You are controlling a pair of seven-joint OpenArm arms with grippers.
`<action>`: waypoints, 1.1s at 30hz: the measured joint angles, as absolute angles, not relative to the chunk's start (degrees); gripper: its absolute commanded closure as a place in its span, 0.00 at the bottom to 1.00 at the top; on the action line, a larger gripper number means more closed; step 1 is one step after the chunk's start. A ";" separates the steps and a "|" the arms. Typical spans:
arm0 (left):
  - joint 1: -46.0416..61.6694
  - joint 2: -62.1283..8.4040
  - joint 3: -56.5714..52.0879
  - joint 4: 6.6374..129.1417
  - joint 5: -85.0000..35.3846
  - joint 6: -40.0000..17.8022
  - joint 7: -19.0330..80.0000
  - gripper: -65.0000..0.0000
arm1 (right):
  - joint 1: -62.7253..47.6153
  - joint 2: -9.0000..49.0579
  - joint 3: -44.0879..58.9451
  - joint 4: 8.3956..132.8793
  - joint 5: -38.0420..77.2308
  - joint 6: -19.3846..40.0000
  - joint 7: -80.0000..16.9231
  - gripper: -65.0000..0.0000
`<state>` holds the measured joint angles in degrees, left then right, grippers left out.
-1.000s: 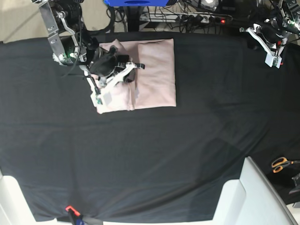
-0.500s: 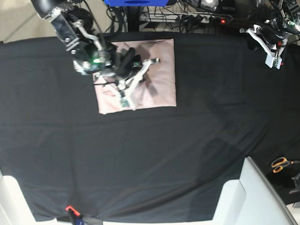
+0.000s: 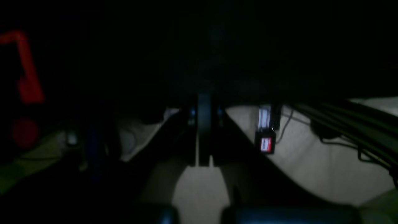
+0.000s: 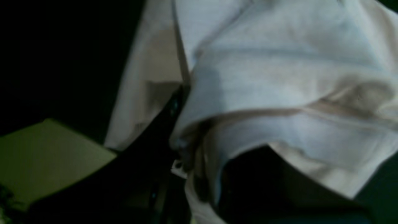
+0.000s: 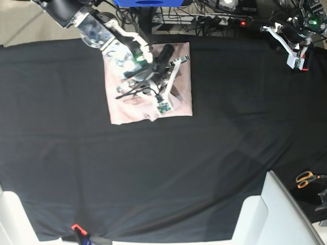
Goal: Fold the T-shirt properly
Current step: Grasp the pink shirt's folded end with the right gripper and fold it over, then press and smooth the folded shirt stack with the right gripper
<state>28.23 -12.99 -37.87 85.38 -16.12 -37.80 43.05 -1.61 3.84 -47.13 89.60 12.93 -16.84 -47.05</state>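
Your right tool [image 4: 202, 174] grips a bunched fold of the shirt [image 5: 130, 109], just left of centre in the base view; the unfolded-over panel lies right of it. Left tool [image 5: 295, 65] shut, farther away.

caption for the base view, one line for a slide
Robot's right gripper holding a fold of a pale pink cotton T-shirt on a black cloth-covered table

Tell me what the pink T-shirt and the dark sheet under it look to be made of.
The T-shirt: thin, matt knit fabric, probably cotton, since it drapes in soft folds and bunches smoothly at the right gripper. The fiber itself can't be confirmed.

The dark sheet: woven-looking cloth with a dull finish, judging by its shallow creases and ripples, though a thin synthetic is possible.
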 measured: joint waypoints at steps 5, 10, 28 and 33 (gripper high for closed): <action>28.10 -13.06 -37.87 84.88 -16.47 -37.80 42.92 1.00 | -0.80 2.81 -50.85 87.07 8.84 -17.47 -48.31 1.00; 28.08 -12.95 -37.82 84.84 -16.29 -37.80 42.87 1.00 | -0.51 -0.32 -52.21 83.68 0.30 -17.54 -49.98 1.00; 27.81 -12.91 -37.82 84.71 -16.29 -37.80 42.89 1.00 | -0.34 -3.66 -52.25 82.37 -5.32 -15.66 -52.53 0.57; 27.81 -12.91 -37.82 84.71 -16.29 -37.80 42.89 1.00 | -0.36 -3.84 -52.25 82.37 -5.39 -10.17 -52.56 0.56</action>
<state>27.81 -12.91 -37.82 84.71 -16.29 -37.80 42.89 -0.36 -3.84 -52.25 82.37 -5.39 -10.17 -52.56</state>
